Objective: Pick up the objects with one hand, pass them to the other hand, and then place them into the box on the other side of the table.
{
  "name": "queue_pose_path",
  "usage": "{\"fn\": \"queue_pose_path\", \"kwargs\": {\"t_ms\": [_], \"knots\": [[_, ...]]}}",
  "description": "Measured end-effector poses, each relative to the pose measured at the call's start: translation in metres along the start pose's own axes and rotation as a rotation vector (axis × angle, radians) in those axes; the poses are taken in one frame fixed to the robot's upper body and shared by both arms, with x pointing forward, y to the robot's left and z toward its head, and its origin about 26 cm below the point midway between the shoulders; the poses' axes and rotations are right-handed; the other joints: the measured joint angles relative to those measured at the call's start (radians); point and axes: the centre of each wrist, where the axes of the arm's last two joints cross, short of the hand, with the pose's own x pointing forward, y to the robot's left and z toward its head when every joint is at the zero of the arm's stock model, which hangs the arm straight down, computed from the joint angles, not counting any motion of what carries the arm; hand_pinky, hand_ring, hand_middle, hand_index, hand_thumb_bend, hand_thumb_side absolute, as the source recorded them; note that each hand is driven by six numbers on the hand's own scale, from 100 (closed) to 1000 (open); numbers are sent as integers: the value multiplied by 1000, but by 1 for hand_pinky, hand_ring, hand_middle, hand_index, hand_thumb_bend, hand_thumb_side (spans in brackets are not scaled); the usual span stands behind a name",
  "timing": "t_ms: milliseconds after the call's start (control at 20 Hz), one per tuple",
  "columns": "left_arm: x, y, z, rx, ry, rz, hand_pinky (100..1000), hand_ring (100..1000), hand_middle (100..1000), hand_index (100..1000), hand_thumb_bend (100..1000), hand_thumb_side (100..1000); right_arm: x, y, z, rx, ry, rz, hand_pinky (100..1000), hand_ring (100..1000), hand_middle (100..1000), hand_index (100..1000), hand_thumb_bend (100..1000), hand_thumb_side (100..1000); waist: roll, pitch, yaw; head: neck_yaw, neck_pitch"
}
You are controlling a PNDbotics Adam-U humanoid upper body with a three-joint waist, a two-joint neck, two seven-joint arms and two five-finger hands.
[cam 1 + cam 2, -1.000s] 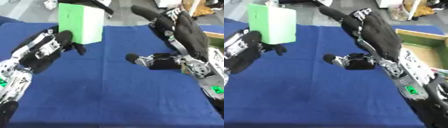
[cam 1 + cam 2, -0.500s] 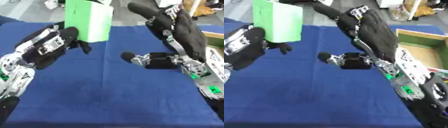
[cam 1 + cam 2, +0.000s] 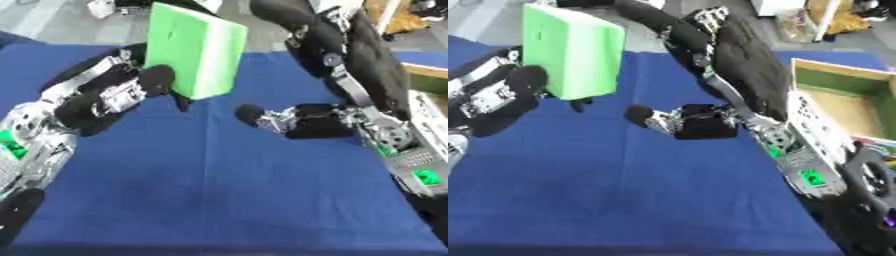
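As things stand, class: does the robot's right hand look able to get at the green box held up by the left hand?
Probably yes. The right hand hovers open above the blue table, beside the green box that the left hand holds from the other side. Nothing lies in the gap between them.

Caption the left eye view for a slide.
Left hand holds a green box above the blue table; right hand waits open beside it.

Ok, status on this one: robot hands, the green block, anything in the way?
Left robot hand holds green block aloft. Right robot hand open, facing it, apart. Box at right edge; nothing between them.
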Motion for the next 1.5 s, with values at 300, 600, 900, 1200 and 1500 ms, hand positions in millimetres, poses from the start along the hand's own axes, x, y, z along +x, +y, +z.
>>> {"fn": "queue_pose_path", "kwargs": {"t_ms": [300,600,900,1200,1500], "knots": [[2,-1,-3,-12,2,-29,734,517,500,624,100,514,3,3,-3,4,14,-65,100,100,100,937,477,229,-3,0,0,0,0],[1,-3,-5,-9,18,-44,733,516,499,623,100,512,7,8,-3,30,32,-97,100,100,100,937,441,252,-3,0,0,0,0],[-1,-8,-8,-7,36,-44,733,517,499,623,100,503,10,12,-2,49,47,-111,100,100,100,936,410,255,-3,0,0,0,0],[-2,-11,-10,3,51,-46,734,518,499,622,100,496,12,15,0,72,63,-102,100,100,100,927,383,232,-3,1,0,0,0],[-3,-13,-11,11,62,-53,737,527,508,633,100,496,13,16,1,66,83,-79,100,100,100,874,303,104,-3,3,0,0,0]]}}
